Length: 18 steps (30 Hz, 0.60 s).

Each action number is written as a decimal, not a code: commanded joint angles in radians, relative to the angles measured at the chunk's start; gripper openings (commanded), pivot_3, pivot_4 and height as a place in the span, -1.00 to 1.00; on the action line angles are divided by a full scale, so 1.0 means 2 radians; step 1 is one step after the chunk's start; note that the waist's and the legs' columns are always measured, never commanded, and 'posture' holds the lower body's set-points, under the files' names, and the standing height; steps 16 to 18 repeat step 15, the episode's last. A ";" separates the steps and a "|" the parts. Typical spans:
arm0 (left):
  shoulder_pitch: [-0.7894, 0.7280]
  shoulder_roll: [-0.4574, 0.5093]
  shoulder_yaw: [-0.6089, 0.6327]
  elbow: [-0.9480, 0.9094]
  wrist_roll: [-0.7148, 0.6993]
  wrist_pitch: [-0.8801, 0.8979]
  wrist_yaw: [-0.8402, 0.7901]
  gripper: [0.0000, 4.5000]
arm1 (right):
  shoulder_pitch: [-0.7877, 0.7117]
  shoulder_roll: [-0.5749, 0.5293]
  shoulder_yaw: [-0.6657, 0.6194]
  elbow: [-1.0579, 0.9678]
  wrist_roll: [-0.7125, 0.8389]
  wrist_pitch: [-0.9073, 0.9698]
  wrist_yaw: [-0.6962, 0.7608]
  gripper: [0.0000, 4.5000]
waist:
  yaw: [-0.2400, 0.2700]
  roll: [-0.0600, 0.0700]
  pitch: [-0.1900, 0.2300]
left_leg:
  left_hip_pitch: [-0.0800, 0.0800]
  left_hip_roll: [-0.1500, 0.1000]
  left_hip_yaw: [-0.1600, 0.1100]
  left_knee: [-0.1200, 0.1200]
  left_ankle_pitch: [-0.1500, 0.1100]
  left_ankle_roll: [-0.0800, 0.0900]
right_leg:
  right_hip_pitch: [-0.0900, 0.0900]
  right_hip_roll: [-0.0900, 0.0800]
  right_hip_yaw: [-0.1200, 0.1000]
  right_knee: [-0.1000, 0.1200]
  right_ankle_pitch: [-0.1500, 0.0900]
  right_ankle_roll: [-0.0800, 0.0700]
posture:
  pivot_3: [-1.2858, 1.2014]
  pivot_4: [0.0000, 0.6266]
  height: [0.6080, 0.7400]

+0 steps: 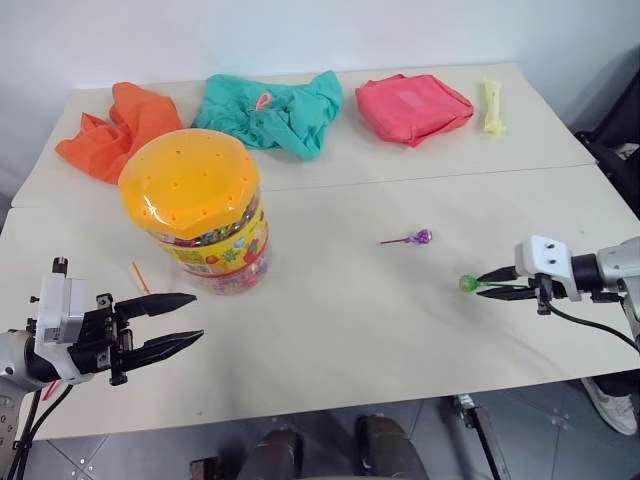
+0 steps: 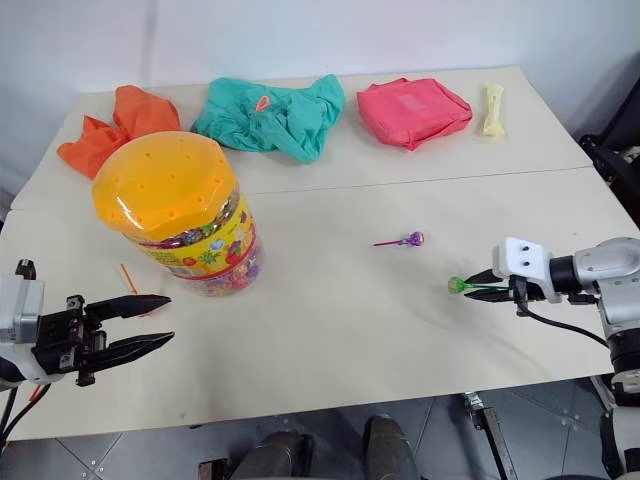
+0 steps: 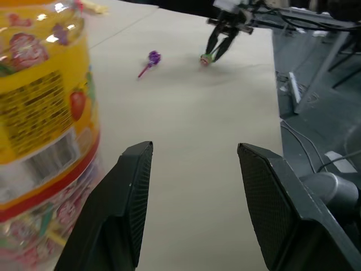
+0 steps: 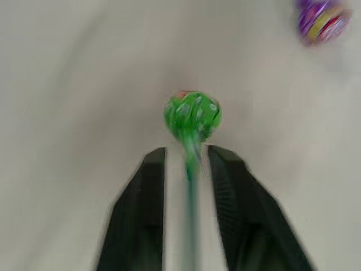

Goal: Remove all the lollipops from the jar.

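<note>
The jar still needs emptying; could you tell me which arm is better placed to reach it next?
Left, probably: the left gripper is open and empty beside the jar, while the right gripper straddles the green lollipop far off.

The large clear plastic jar with a domed orange lid (image 1: 198, 212) stands at the pale table's (image 1: 350, 330) left; right of it lies the purple lollipop (image 1: 418, 237), further right and nearer the green lollipop (image 1: 467, 284), behind it three crumpled cloths (image 1: 270, 112)

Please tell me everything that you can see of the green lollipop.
The green lollipop has a small round ball in shiny green wrapping on a thin green stick. It lies on the pale table, ball pointing away from the right gripper. Its stick runs between the parted black fingers. The purple lollipop lies apart.
</note>
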 commanded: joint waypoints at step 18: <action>0.028 -0.103 0.059 0.032 0.108 -0.078 0.186 0.14 | 0.062 0.165 -0.019 -0.293 0.113 0.088 -0.129 0.97 | 0.007 -0.002 -0.001 | 0.000 0.000 -0.001 0.000 0.000 0.000 | 0.000 0.000 0.000 0.000 0.001 0.001 | 0.03 -0.52 1.00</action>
